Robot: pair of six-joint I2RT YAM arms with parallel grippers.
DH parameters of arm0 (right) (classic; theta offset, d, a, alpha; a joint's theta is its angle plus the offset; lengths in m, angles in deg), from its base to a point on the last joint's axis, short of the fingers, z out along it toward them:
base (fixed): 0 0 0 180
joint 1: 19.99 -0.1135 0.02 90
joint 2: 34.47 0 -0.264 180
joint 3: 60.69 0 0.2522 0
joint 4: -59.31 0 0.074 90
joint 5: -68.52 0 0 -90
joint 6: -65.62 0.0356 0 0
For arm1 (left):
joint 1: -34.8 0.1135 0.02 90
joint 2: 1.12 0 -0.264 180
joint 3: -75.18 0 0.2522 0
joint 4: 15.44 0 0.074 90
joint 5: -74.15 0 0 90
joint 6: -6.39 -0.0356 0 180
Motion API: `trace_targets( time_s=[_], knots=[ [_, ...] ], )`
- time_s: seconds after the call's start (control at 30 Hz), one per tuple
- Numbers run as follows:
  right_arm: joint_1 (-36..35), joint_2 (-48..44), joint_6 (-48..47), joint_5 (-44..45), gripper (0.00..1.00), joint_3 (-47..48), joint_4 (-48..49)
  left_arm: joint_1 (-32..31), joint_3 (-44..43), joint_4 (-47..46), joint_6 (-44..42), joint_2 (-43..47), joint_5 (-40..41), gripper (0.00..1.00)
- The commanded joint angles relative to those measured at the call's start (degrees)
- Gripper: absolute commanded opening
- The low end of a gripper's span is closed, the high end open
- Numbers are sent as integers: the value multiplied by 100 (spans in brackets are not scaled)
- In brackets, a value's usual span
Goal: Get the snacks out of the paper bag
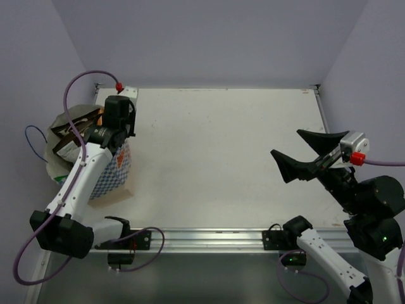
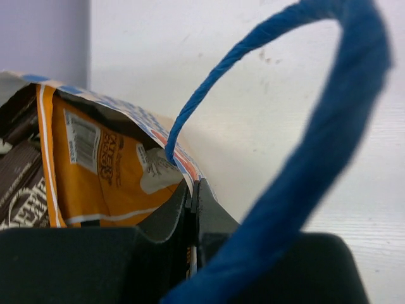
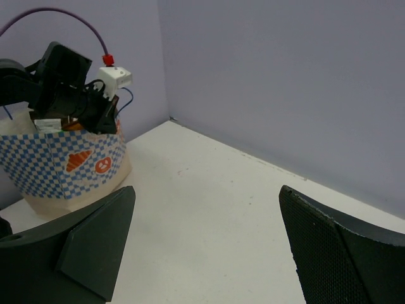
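Left jaws on paper bag [image 3: 57, 171] rim, snacks [image 2: 107, 177] inside

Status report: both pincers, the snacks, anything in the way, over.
Left pincer shut at paper bag rim. Right pincer open, far from bag. Orange packet, brown packet inside. Blue handle crosses left camera.

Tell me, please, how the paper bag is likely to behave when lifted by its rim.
The paper bag will probably flex rather than stay boxy: its rim looks creased where the left gripper pinches it. Thin paper suggests lightness, so it may tip.
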Motion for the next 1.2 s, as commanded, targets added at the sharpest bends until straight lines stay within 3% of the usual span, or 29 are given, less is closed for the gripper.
trace_targets(
  time_s=[0.0, 0.23, 0.47, 0.8, 0.83, 0.97, 1.17],
  knots=[
    [-27, -72, -135, 11, 99, 81, 128, -493, -863, -449, -23, -425, -542, 0],
    [-36, -107, -232, 107, 99, 125, 58, -2030, -1875, -615, 609, -1655, -156, 0],
    [-36, -142, -355, 231, 99, 186, -65, -3095, -2886, -712, 847, -3017, 187, 0],
    [-27, -134, -372, 327, 99, 239, -136, -3817, -3221, -616, 1585, -3116, 240, 2],
    [-27, -107, -372, 310, 99, 248, -136, -3834, -3230, -546, 1698, -3063, 310, 7],
    [-27, -28, -372, 231, 99, 292, -136, -3834, -3335, -247, 1866, -2870, 766, 51],
    [-36, 147, -320, 55, 99, 459, -206, -3826, -3528, -80, 1893, -2396, 1022, 82]
  ],
)
